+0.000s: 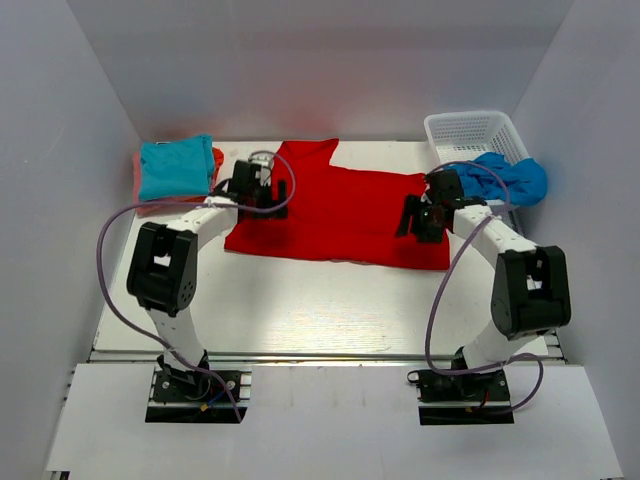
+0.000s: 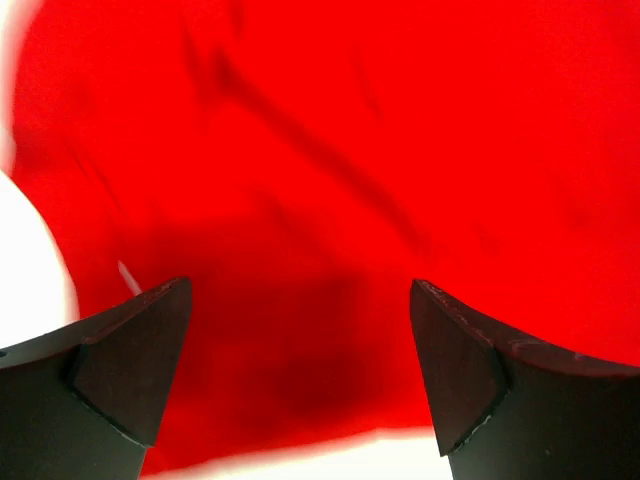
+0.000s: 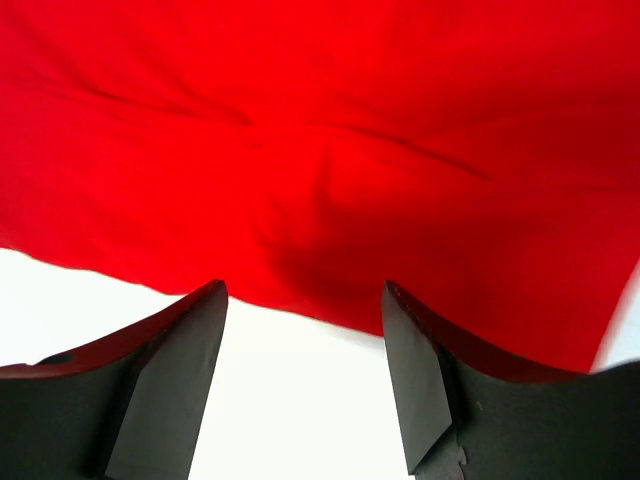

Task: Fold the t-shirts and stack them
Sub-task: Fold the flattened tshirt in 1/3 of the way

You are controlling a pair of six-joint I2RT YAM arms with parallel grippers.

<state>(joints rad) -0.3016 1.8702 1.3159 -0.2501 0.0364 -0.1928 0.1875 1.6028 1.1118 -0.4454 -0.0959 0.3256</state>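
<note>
White arm links [image 1: 205, 220], black joint housings [image 1: 162, 268], looping purple cables [image 1: 100, 250], black wedge-shaped fingers [image 2: 130, 360]

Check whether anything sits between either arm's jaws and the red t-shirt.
Nothing visible does. The left jaws stand open over the left edge of the red t-shirt, the right jaws open over its right end; between each pair only cloth and table show.

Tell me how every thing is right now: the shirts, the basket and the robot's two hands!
red t-shirt: lying spread out on the table, not folded into a rectangle.
turquoise t-shirt: folded, on top of the orange-pink one.
orange-pink t-shirt: under the turquoise one, only its edges showing.
blue cloth: crumpled against the basket's near side.
basket: upright.
left gripper: open, empty, over the red t-shirt.
right gripper: open, empty, at the red t-shirt's edge.
</note>
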